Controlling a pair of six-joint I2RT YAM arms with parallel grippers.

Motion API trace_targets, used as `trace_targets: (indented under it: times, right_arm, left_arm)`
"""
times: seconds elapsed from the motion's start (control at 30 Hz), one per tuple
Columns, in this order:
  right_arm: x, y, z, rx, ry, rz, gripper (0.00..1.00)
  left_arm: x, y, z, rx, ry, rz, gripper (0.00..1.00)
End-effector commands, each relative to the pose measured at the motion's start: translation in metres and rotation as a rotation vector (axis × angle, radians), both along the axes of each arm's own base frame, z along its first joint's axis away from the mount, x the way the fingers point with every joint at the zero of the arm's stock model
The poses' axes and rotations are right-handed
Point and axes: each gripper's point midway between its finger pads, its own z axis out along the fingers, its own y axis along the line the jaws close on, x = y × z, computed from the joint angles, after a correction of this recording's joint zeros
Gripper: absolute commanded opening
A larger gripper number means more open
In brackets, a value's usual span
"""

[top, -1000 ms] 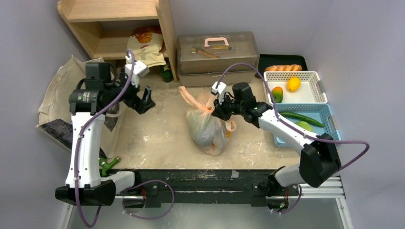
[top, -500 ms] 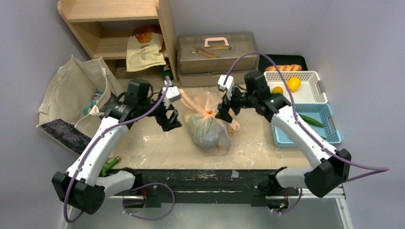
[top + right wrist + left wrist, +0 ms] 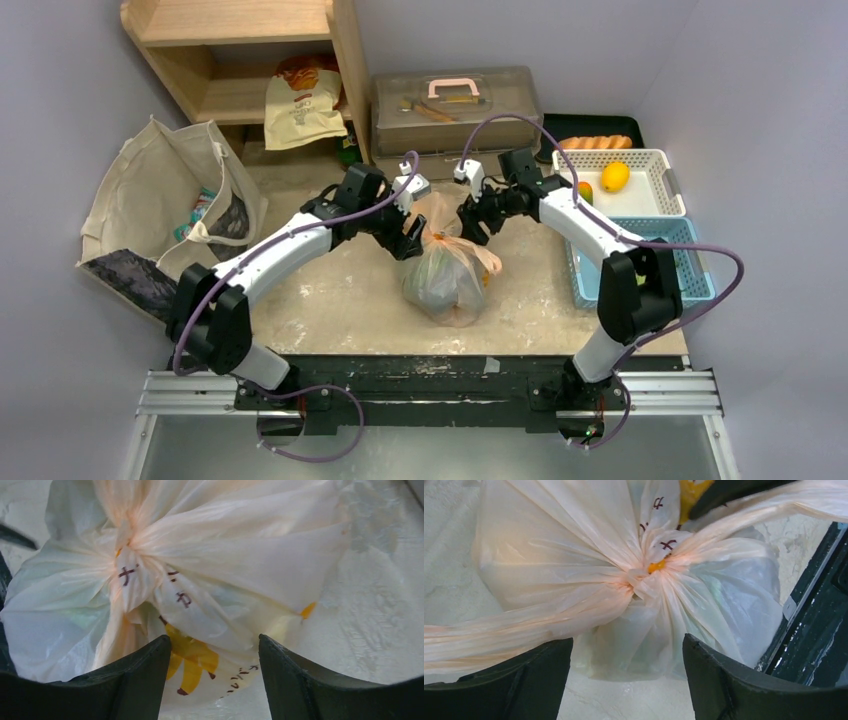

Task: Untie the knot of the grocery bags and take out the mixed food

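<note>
The grocery bags (image 3: 445, 275) are one pale-orange plastic bag standing mid-table, its neck tied in the knot (image 3: 440, 238). My left gripper (image 3: 408, 240) is close against the knot's left side, open. In the left wrist view the knot (image 3: 649, 572) lies ahead of the open left gripper (image 3: 628, 642), and one handle strand crosses over the left finger. My right gripper (image 3: 470, 228) is at the knot's far right, open. In the right wrist view the printed bag (image 3: 240, 555) bulges between the spread fingers of the right gripper (image 3: 214, 639). The mixed food shows only dimly through the plastic.
A canvas tote (image 3: 150, 200) lies at the left. A wooden shelf (image 3: 240, 50) and a clear lidded box (image 3: 455, 105) stand at the back. A white basket (image 3: 665, 180) with fruit and a blue basket (image 3: 690, 260) sit at the right.
My left arm has swung from beside the tote across to the knot's left side. My right gripper, shut by the knot before, has opened and shifted toward the back right.
</note>
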Motion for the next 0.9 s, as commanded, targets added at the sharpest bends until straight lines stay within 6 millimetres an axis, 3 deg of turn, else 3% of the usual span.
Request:
trace_targets:
  times: [0.0,0.1,0.23,0.3,0.4,0.53,0.67,0.87]
  right_arm:
    - [-0.033,0.009,0.013,0.032,-0.041,0.105,0.62]
    - [-0.067,0.016,0.012,0.039,-0.025,0.162,0.56]
    - [-0.117,0.031,0.015,0.080,-0.013,0.248,0.55]
    - [-0.127,0.036,0.023,0.111,-0.030,0.260,0.55]
    - [-0.113,0.034,0.039,0.113,-0.092,0.208,0.56]
    - [-0.089,0.026,0.056,0.119,-0.147,0.157,0.57]
    - [-0.083,0.032,0.053,0.131,-0.145,0.162,0.60]
    - [-0.084,0.052,0.042,0.156,-0.154,0.206,0.74]
  left_arm:
    - [0.016,-0.011,0.004,-0.011,-0.009,0.010,0.74]
    - [0.020,-0.003,0.005,-0.033,-0.009,0.003,0.66]
    - [0.013,0.008,0.020,-0.117,-0.074,-0.115,0.67]
    - [-0.002,0.008,0.023,-0.129,-0.131,-0.213,0.70]
    - [-0.025,0.004,0.031,-0.179,-0.185,-0.340,0.75]
    - [-0.030,-0.005,0.027,-0.148,-0.210,-0.380,0.80]
    - [-0.025,-0.010,0.019,-0.122,-0.202,-0.373,0.80]
    - [-0.024,-0.009,-0.003,-0.048,-0.211,-0.408,0.77]
